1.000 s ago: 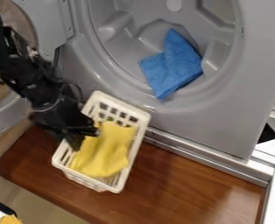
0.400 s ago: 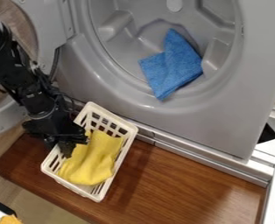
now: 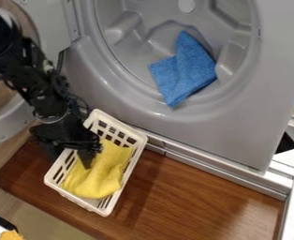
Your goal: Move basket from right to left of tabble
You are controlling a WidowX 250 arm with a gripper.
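The basket (image 3: 125, 174), which we see shifted leftward, now rests at the worktop's (image 3: 193, 187) left part, yellow cloth (image 3: 98, 176) inside. Our claw (image 3: 69, 157) has spread astride its near-left rim; the move looks done, leaving us to withdraw.

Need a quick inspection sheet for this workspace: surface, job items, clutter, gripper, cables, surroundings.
Surface: brown wooden board, glossy.
Job items: white basket upright on the board's left part, yellow cloth inside.
Clutter: blue cloth in the opening of the gray appliance; yellow item at lower-left corner.
Gripper: black gripper at the basket's left side.
Cables: dark cable looped beside the arm.
Surroundings: appliance door open behind the arm; metal rails at right.
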